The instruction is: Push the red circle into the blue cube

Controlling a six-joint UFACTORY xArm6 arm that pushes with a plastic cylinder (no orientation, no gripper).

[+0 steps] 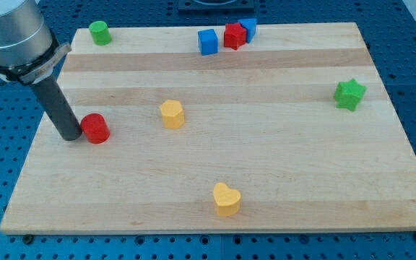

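Observation:
The red circle [95, 128] lies on the wooden board [280, 166] at the view's left. My tip [71, 136] stands right against the red circle's left side, touching it or nearly so. The blue cube [208, 41] sits near the view's top, a little left of centre. It is far up and to the right of the red circle.
A red star-like block [234, 35] and a second blue block [248, 28] sit just right of the blue cube. A green cylinder [100, 32] is at top left, a green star [349, 94] at right, a yellow hexagon [172, 114] mid-left, a yellow heart [226, 199] near the bottom.

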